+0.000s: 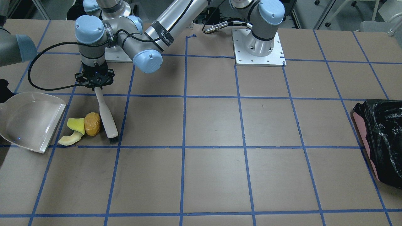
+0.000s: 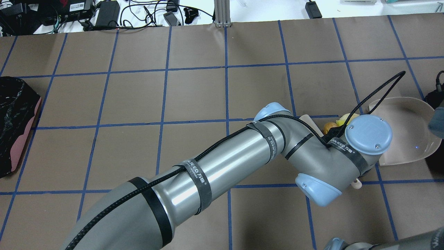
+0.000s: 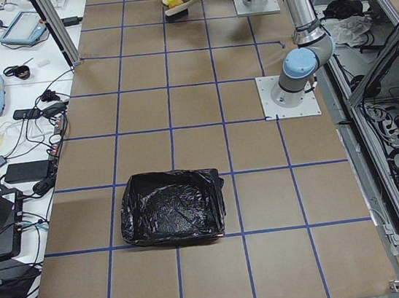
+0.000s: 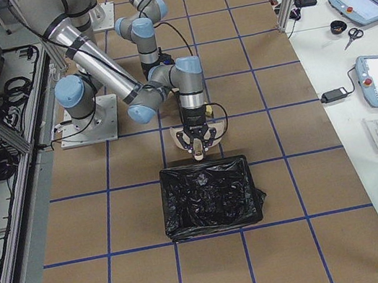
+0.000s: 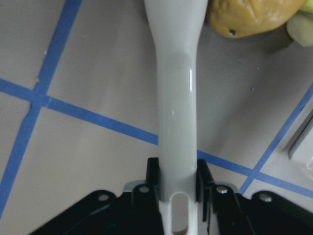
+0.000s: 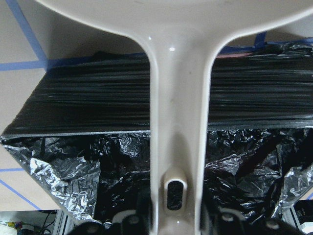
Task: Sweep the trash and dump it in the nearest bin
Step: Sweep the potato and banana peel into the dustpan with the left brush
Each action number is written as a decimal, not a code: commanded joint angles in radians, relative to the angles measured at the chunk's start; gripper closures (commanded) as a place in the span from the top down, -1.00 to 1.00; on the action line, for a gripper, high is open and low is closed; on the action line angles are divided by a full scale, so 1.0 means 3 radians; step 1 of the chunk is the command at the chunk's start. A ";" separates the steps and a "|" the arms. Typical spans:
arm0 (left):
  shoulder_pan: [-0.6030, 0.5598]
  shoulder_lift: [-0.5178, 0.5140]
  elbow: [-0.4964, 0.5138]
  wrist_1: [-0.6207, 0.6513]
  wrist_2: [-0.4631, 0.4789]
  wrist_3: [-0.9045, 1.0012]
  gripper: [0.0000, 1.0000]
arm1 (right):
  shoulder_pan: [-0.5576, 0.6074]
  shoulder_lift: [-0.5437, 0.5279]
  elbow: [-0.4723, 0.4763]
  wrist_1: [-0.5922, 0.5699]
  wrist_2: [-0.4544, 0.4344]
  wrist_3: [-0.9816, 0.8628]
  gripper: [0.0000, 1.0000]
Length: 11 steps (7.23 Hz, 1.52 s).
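Observation:
My left gripper [image 1: 95, 82] is shut on the white handle of a brush [image 1: 106, 119]; the wrist view shows the handle clamped between its fingers [image 5: 177, 188]. The black bristles rest on the table beside the brown-orange lump [image 1: 92, 124] [image 5: 249, 17]. The yellow wedge [image 1: 76, 125] and the pale peel slice [image 1: 70, 139] lie between the lump and the lip of the beige dustpan [image 1: 28, 121] [image 2: 402, 128]. My right gripper [image 6: 168, 218] is shut on the dustpan's handle [image 6: 178, 122]. The dark bin [image 4: 210, 196] [image 6: 98, 98] sits right behind the dustpan, a sliver in the front view [image 1: 3, 91].
A pink bin with a crinkled black bag [image 1: 381, 141] [image 2: 14, 125] [image 3: 170, 208] stands at the table's far, left end. My left arm [image 2: 225, 163] reaches across the table's middle. A black cable [image 1: 40, 62] loops beside the left wrist. Blue tape lines grid the table.

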 commanded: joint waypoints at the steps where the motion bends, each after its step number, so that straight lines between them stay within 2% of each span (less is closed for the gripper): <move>1: -0.0001 -0.0076 0.0136 0.0014 0.0012 0.0341 -1.00 | -0.0008 0.0010 -0.0005 0.0184 0.0084 -0.0004 -1.00; 3: -0.0021 -0.0305 0.0447 0.0019 0.0018 0.0679 -1.00 | -0.0008 0.0030 0.0005 0.0199 0.0095 -0.0040 -1.00; 7: -0.0220 -0.0715 0.1005 0.0025 0.0222 0.1155 -1.00 | -0.0008 0.0081 -0.0010 0.0194 0.0253 -0.0275 -1.00; 9: -0.0404 -0.0772 0.1118 0.0009 0.0390 0.1120 -1.00 | -0.0008 0.0082 -0.0010 0.0194 0.0259 -0.0270 -1.00; 11: -0.0435 -0.0665 0.1098 -0.0032 0.0345 0.0941 -1.00 | -0.0008 0.0082 -0.0010 0.0194 0.0259 -0.0265 -1.00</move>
